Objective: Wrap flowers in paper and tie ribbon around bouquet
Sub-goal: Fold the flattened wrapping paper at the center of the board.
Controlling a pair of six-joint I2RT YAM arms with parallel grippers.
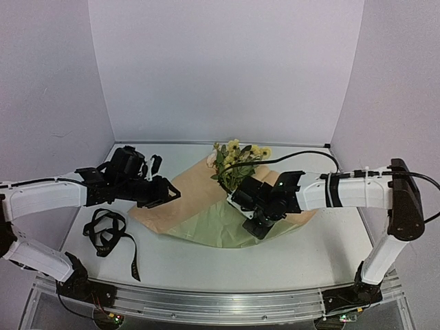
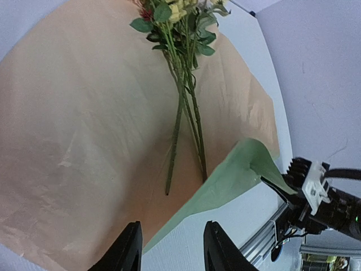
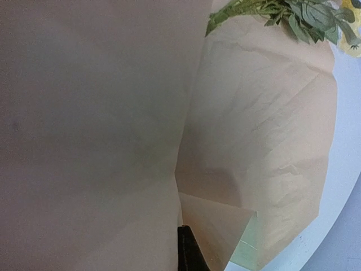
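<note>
Thin, light and quick to crease, the paper [image 1: 185,199] lies on the bench [image 1: 206,271] under the flowers [image 1: 237,161] and is probably best taken by its edge, where the right end effector [image 1: 260,225] is clamped, while the left end effector [image 2: 173,228] hangs apart, empty.

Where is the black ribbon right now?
In the top view, the ribbon lies in loose loops on the table's left side, just left of the paper.
</note>
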